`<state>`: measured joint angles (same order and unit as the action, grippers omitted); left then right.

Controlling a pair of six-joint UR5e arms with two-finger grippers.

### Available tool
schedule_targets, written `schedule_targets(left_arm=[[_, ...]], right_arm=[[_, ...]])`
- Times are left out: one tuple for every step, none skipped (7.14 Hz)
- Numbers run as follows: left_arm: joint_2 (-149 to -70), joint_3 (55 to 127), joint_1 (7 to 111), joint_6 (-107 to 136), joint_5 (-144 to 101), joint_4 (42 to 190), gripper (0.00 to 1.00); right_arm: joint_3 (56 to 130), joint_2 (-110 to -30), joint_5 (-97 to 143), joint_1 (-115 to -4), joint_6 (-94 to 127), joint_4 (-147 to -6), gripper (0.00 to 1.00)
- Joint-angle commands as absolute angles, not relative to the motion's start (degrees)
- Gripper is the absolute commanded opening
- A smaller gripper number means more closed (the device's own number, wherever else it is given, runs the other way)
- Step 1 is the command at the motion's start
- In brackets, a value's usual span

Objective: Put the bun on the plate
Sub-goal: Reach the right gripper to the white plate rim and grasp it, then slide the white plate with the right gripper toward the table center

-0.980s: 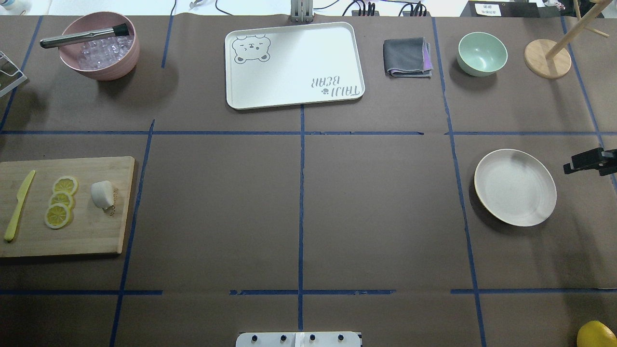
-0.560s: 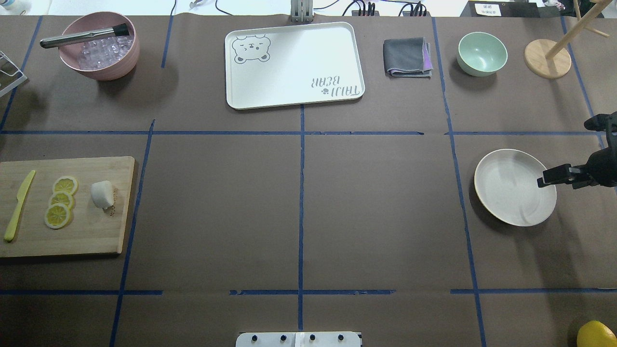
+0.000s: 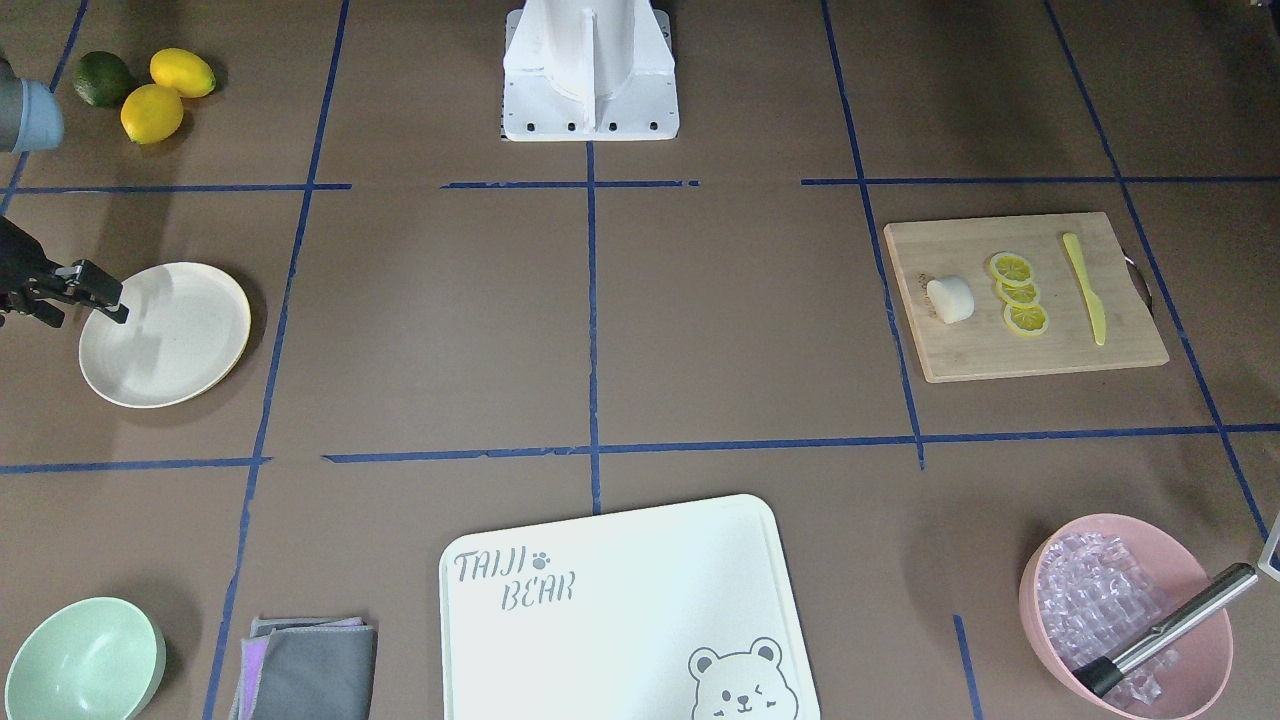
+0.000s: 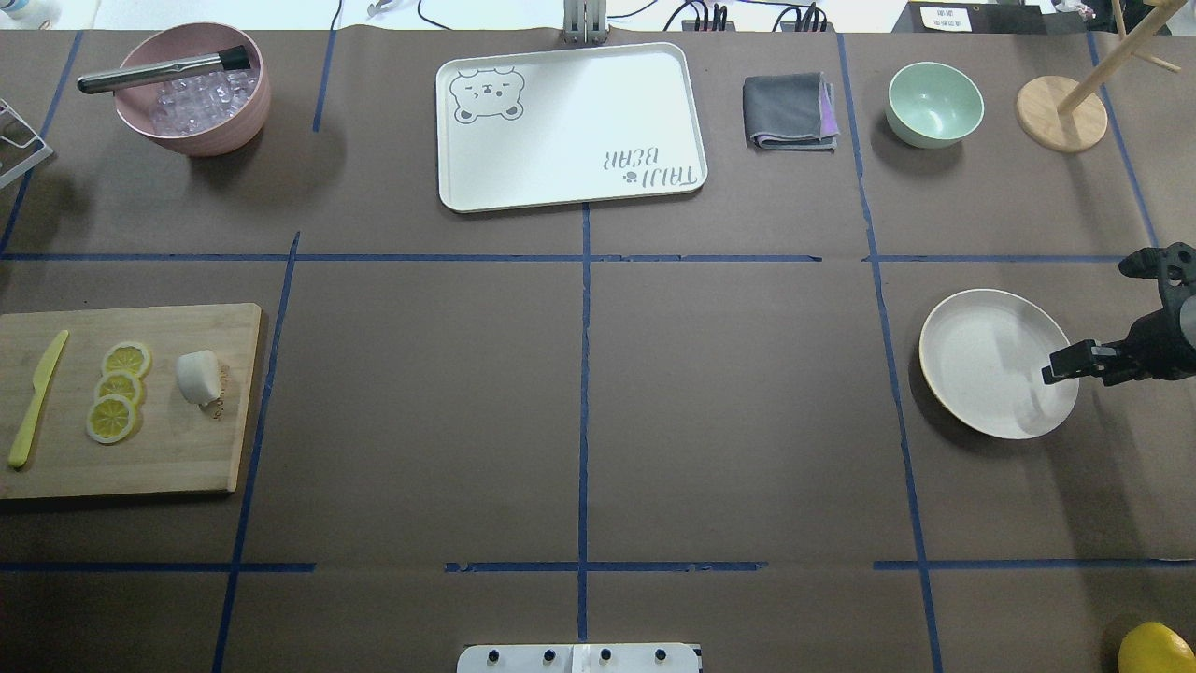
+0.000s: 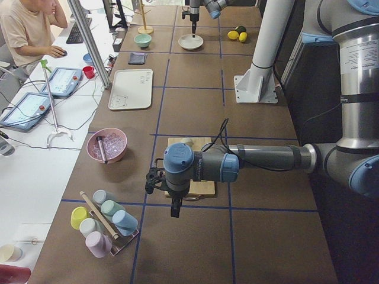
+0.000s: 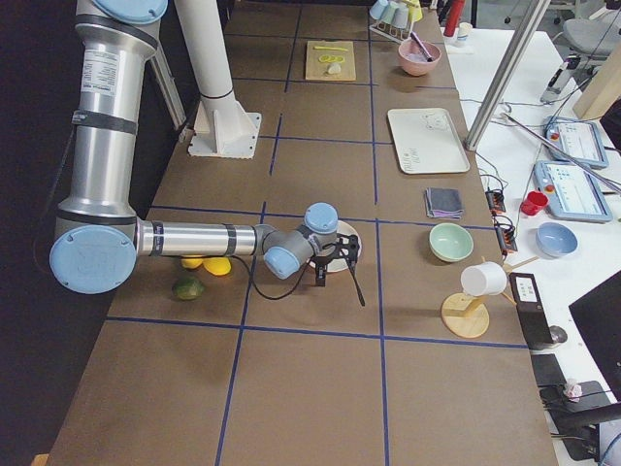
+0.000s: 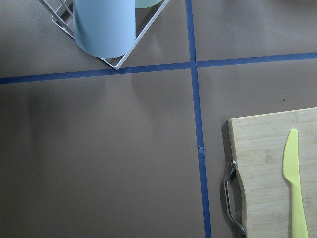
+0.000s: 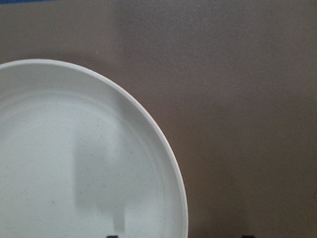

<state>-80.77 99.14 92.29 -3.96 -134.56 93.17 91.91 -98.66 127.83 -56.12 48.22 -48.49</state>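
Observation:
The bun (image 4: 196, 376) is a small white lump lying on the wooden cutting board (image 4: 140, 458) at the table's left, beside the lemon slices; it also shows in the front view (image 3: 949, 299). Over on the right lies the round cream plate (image 4: 976, 360) (image 3: 165, 335), with nothing on it. My right gripper (image 4: 1074, 361) (image 3: 98, 292) hovers at the plate's outer rim, open, holding nothing. The right wrist view has the plate (image 8: 74, 173) below, with two dark fingertips far apart at the bottom edge. My left gripper (image 5: 175, 208) shows only from the side, off the board's end; open or shut, I cannot tell.
Lemon slices (image 4: 117, 393) and a yellow knife (image 4: 35, 397) share the board. At the back stand a pink bowl of ice (image 4: 192, 89), the bear-print tray (image 4: 570, 126), a folded cloth (image 4: 790, 112), a mint bowl (image 4: 934, 103) and a wooden stand (image 4: 1060, 114). A cup rack (image 7: 106, 29) is near the left wrist.
My right gripper has come in from the table's right edge to the plate's outer rim and shifted a little nearer the robot. Bun and plate have not moved.

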Motion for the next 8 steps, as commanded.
schedule_targets(left_arm=[[-80.77, 99.14, 92.29, -3.96, -134.56, 93.16, 1.00], [-80.77, 99.14, 92.29, -3.96, -134.56, 93.16, 1.00], [-80.77, 99.14, 92.29, -3.96, -134.56, 93.16, 1.00], [-80.77, 99.14, 92.29, -3.96, -134.56, 93.08, 1.00], [-80.60, 99.05, 92.29, -3.96, -134.56, 93.08, 1.00], [-80.60, 99.14, 92.29, -3.96, -134.56, 93.08, 1.00], [-80.60, 99.14, 92.29, -3.96, -134.56, 93.08, 1.00], [-80.60, 99.14, 92.29, -3.96, -134.56, 93.16, 1.00]], right_arm=[[91.67, -98.44, 128.23, -56.07, 48.52, -48.34, 0.02], [91.76, -98.09, 128.32, -56.07, 48.52, -48.34, 0.00], [92.37, -98.00, 128.41, -56.07, 48.52, -48.25, 0.00], [94.03, -97.04, 130.58, -56.16, 48.60, -48.43, 0.00], [96.48, -95.55, 134.09, -56.51, 48.86, -49.12, 0.00], [97.46, -92.32, 134.99, -56.51, 50.35, -49.30, 0.00], [97.12, -86.72, 135.43, -56.17, 54.36, -49.48, 0.00], [97.03, -81.09, 135.27, -53.90, 62.41, -50.09, 0.00]])
